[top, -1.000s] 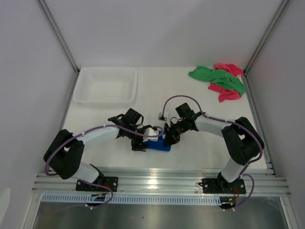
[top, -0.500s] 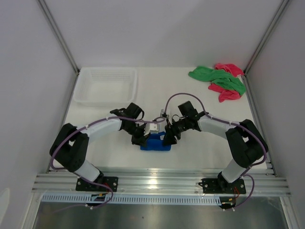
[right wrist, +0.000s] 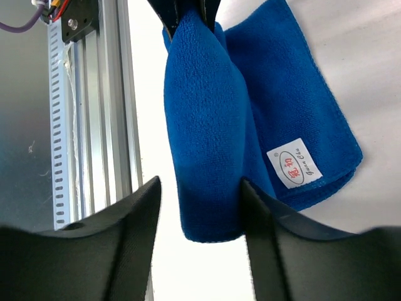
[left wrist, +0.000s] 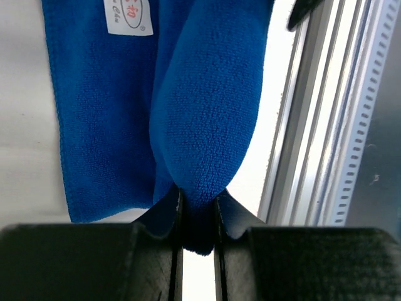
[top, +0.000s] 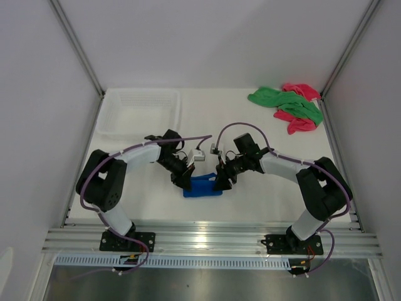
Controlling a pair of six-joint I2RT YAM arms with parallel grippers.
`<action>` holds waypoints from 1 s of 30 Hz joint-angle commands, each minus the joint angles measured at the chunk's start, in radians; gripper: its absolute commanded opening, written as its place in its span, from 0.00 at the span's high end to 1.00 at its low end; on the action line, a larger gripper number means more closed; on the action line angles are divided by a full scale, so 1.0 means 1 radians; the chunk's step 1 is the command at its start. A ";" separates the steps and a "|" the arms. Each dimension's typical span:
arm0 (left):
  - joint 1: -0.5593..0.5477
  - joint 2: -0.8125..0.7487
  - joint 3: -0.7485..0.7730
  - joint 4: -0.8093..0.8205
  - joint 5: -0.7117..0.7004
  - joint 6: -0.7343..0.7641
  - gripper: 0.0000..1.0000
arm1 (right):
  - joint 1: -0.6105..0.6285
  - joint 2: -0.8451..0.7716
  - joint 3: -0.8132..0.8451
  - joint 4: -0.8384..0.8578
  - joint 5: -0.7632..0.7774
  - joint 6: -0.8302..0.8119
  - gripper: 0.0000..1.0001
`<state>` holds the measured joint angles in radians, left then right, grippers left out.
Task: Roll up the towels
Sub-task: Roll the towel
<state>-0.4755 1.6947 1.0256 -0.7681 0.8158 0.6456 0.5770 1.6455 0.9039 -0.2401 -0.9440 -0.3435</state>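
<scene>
The royal blue towel (top: 203,187) lies near the table's front middle, part rolled, its flat part with the white tag (right wrist: 294,164) beside the roll. My left gripper (top: 186,179) is shut on the left end of the roll (left wrist: 207,106); its fingers (right wrist: 185,12) show at the top of the right wrist view. My right gripper (top: 220,181) is open, its jaws either side of the roll's right end (right wrist: 207,119), one finger touching the cloth. The green towel (top: 288,101) and the pink towel (top: 299,123) lie crumpled together at the back right.
A white plastic basket (top: 139,113) stands at the back left. An aluminium rail (top: 213,241) runs along the near table edge, close to the blue towel. Walls enclose the table left, right and behind.
My left arm's elbow has swung back and its wrist has turned, so the gripper now reaches the towel from the back left. The blue towel shifted slightly. The right gripper barely moved.
</scene>
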 commanded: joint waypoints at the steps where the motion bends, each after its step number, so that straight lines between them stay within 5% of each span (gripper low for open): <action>1: 0.021 0.023 0.037 -0.037 0.034 -0.038 0.99 | 0.007 0.028 0.004 0.019 0.005 0.017 0.47; 3: 0.029 0.033 0.045 -0.037 0.037 -0.047 0.99 | 0.009 0.043 0.012 0.015 0.001 0.037 0.70; 4: 0.031 0.034 0.045 -0.036 0.037 -0.050 0.98 | 0.009 0.048 0.016 0.012 0.004 0.046 0.90; 6: 0.041 0.034 0.045 -0.034 0.034 -0.063 0.95 | 0.004 0.056 0.024 -0.005 -0.001 0.054 1.00; 17: 0.043 -0.004 0.031 -0.108 0.045 -0.075 0.84 | 0.024 0.065 0.070 -0.235 -0.179 0.080 1.00; 30: 0.044 0.128 0.122 -0.037 -0.179 -0.256 0.62 | -0.035 0.218 0.119 -0.055 0.054 0.323 0.98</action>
<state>-0.4473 1.7943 1.1069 -0.8417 0.7376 0.4480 0.5529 1.8515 1.0344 -0.3569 -0.9802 -0.1009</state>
